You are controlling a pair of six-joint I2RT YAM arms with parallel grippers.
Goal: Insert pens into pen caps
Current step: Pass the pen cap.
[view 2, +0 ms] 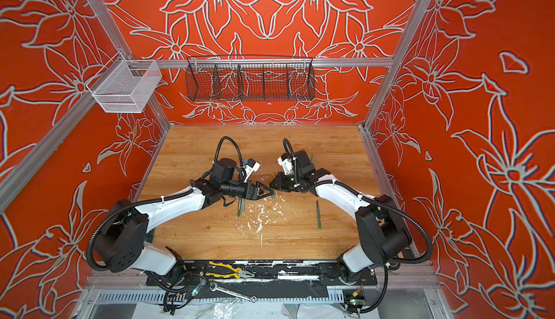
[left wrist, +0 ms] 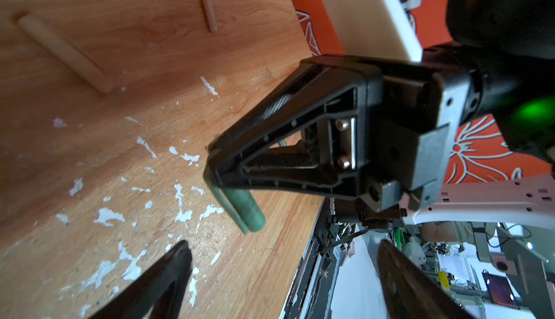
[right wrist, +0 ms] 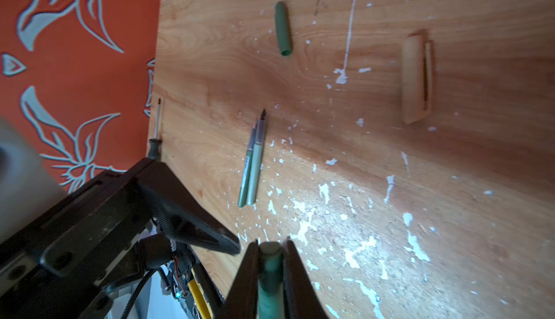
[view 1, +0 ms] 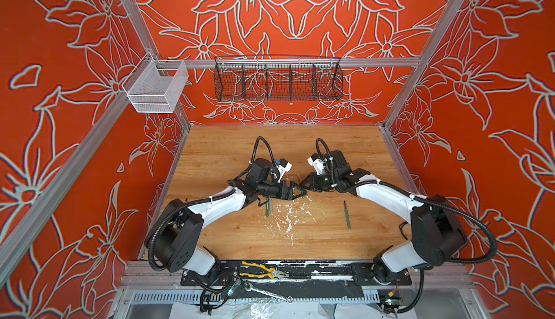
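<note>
While the right jaws clamp a green cap (left wrist: 244, 209) above the tabletop (left wrist: 90, 152), send the open, empty left jaws to the two touching green pens (right wrist: 253, 167); grip one alone, mid-barrel, tip facing the cap.

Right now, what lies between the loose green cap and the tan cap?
In the right wrist view, only a white paint streak and flecks on the table lie between the loose green cap and the tan cap.

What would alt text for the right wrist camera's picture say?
The right gripper pinches a dark green pen cap over a paint-flecked wooden table. Beyond lie two green pens side by side, a loose green cap and a tan cap.
</note>
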